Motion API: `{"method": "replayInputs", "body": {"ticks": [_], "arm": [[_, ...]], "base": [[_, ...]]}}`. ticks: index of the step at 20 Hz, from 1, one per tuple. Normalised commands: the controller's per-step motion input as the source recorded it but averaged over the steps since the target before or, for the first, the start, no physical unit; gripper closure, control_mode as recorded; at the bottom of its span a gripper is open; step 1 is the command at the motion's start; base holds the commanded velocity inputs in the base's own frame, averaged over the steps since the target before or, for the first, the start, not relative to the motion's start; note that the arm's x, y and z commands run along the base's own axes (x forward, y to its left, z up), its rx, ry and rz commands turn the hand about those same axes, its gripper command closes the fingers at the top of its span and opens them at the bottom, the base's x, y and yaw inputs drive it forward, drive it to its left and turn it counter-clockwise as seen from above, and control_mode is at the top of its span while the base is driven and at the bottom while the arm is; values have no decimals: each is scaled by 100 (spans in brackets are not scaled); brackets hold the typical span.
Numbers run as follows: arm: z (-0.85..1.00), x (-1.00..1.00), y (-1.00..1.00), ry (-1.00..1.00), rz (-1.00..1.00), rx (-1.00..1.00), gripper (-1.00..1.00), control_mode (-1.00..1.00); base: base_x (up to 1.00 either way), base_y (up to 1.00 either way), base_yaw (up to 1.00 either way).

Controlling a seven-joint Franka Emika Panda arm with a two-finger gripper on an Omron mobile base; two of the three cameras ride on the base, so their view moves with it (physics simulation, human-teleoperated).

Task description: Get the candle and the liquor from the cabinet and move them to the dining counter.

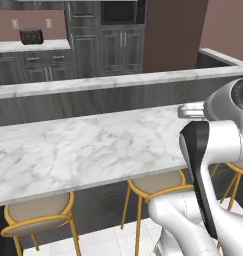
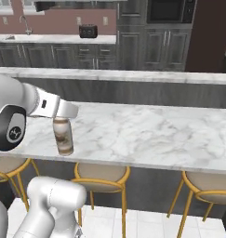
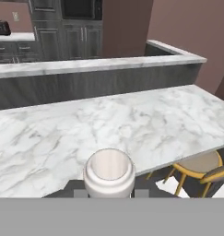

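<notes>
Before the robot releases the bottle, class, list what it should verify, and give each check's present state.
1. Hand closed on the neck of the liquor: ok.
2. Liquor over the dining counter, inside its front edge: not yet, still short of that edge.
3. Liquor upright: ok.
4. Liquor's base resting on the marble: not yet.
5. Stool below stands apart from the liquor: ok.
</notes>
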Motion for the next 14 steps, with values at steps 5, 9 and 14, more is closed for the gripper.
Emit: {"method": "replayInputs", "body": {"ticks": [5,9,14], "arm": [[0,0,0,0,0,0,100,100],[0,0,0,0,0,0,100,100],[-1,8,-12,0,3,0,100,-100]], "base": [[52,-42,0],[30,-34,3],[20,-35,4]]}}
